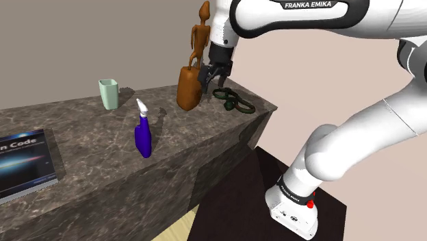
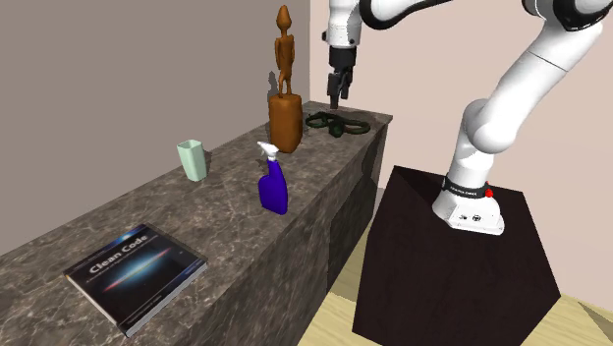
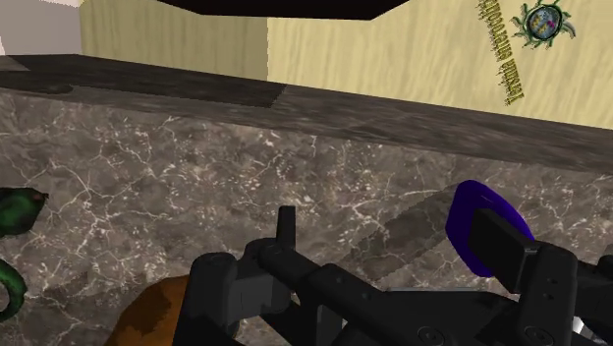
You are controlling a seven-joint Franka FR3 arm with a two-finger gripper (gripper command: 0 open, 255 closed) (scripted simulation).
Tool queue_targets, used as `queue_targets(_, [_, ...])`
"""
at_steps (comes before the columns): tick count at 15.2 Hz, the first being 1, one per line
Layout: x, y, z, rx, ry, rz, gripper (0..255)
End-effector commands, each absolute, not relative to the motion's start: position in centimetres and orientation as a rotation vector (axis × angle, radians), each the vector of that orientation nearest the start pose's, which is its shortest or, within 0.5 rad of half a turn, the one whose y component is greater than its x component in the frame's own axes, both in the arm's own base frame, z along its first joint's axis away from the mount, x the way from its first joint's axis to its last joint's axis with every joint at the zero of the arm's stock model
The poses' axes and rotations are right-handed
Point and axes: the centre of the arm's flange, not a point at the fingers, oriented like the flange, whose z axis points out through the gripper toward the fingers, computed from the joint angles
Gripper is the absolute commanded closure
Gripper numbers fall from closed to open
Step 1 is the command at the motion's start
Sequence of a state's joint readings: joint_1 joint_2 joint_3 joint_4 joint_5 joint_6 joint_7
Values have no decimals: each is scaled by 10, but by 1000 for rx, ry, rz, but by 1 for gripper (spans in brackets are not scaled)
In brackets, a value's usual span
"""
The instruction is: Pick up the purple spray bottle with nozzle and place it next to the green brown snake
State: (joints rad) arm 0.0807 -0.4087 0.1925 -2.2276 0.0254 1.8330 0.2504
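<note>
Spray bottle [image 1: 143, 137] is seen upright on the counter [image 1: 82, 140], untouched, well apart from the snake [image 1: 233, 100]. End effector [image 1: 213, 82] is held empty above the counter between the snake and the bottle, fingers apart. Pick-up and placement are both judged left to do.

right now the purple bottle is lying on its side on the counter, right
Not quite: the bottle is standing upright on the counter, nozzle on top, as the shoulder view shows.

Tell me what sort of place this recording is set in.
Likely a lived-in room of a house: a long marble-patterned counter against the wall carries a book, a pale green cup and a carved brown figurine.
</note>
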Motion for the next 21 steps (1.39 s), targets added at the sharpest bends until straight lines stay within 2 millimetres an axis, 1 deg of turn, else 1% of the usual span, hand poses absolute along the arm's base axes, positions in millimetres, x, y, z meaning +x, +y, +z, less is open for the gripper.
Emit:
queue_targets(1, [429,150,525,-3183,-2,-35,0])
queue_targets(17, [535,313,460,-3145,-13,-60,0])
queue_targets(18, [537,317,459,-3144,-13,-61,0])
queue_targets(21, [538,317,443,-3144,-13,-61,0])
